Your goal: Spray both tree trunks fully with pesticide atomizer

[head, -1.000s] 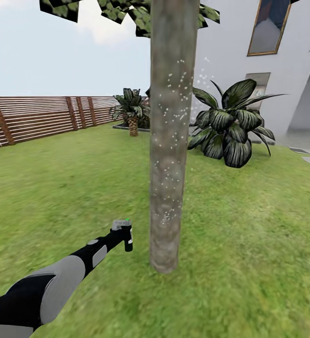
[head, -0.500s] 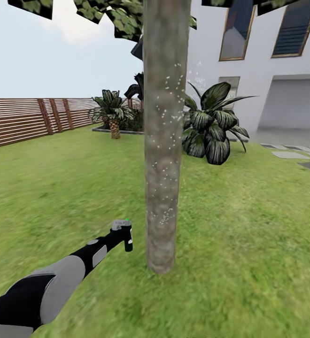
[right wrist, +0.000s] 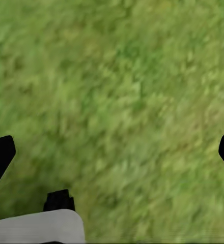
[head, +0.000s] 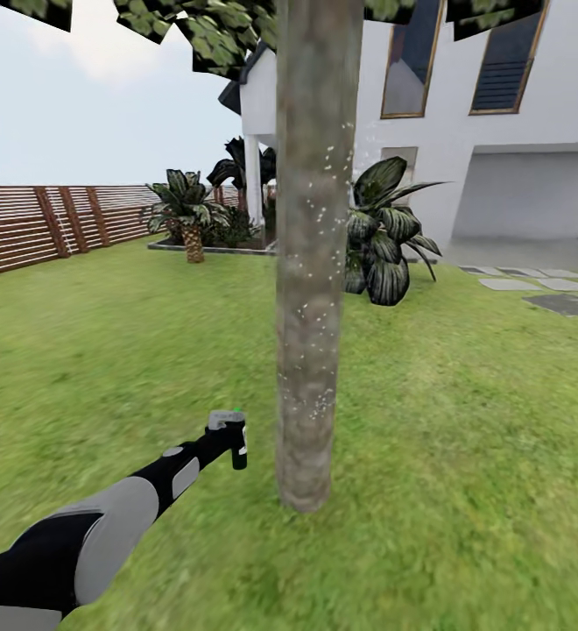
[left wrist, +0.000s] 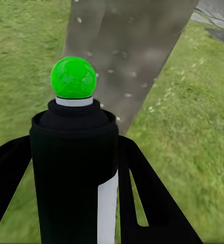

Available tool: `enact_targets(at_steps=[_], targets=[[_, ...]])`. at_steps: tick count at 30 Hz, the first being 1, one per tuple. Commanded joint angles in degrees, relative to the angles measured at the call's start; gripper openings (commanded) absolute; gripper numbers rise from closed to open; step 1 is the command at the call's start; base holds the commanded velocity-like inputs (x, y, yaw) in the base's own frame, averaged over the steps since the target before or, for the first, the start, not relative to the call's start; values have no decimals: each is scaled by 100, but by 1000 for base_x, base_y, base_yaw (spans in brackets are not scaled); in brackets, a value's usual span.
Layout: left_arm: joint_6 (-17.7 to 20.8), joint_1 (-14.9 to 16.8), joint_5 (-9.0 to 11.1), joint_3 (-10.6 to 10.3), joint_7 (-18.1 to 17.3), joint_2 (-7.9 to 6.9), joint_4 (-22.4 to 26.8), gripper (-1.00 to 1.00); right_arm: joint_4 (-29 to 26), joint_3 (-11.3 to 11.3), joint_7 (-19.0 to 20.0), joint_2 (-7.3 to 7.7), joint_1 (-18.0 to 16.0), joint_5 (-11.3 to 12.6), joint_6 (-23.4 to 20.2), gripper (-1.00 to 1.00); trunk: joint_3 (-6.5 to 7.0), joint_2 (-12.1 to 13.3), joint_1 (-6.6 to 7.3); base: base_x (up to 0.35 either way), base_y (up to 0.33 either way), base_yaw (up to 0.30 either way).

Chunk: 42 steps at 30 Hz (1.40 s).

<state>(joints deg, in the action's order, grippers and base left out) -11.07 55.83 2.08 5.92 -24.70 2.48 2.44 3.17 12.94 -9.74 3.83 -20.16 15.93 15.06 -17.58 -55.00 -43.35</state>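
A thick grey-brown tree trunk (head: 313, 263) rises from the lawn straight ahead, speckled with white spray droplets. My left gripper (head: 228, 438) is stretched toward it, just left of the trunk's base, and is shut on the pesticide atomizer (head: 235, 438). In the left wrist view the atomizer (left wrist: 74, 173) shows as a black bottle with a white label and a green spot on top, pointed at the speckled tree trunk (left wrist: 124, 56). My right gripper (right wrist: 112, 152) hangs open over bare grass, its two black fingertips far apart.
A dark broad-leaved shrub (head: 381, 241) stands behind the trunk. A short palm (head: 186, 210) grows at the back, near the brown slat fence (head: 44, 223). The white house (head: 464, 123) and paving slabs (head: 543, 294) lie to the right. Open lawn surrounds the trunk.
The whole view has swung to the right, so the fence, palm and shrub slid left and more of the house shows. My left arm and the atomizer keep the same pose beside the trunk.
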Motion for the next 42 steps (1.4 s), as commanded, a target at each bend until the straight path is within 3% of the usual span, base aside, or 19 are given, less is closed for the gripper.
enact_targets(at_steps=[1,13,23,30,42], targets=[[0,0,-2,0,0,0,2,-100,-1,1,-1,2,101,-2,-2,100,1,0,0,0,350,-3],[-15,-1,-6,-9,0,4,-6,-100,-1,-2,-1,-2,170,-2,-3,100,1,0,0,112,325,0],[-25,-1,-184,-7,0,7,-19,-100,-1,0,11,-11,172,-2,3,100,2,0,0,266,37,-6],[-33,-1,-190,-10,-8,7,-30,-100,-1,1,23,-5,178,-3,23,100,31,0,0,15,19,-240],[-26,-1,-191,-12,-21,7,-24,-100,-1,-1,25,-5,179,-2,24,100,96,0,0,0,331,-290]])
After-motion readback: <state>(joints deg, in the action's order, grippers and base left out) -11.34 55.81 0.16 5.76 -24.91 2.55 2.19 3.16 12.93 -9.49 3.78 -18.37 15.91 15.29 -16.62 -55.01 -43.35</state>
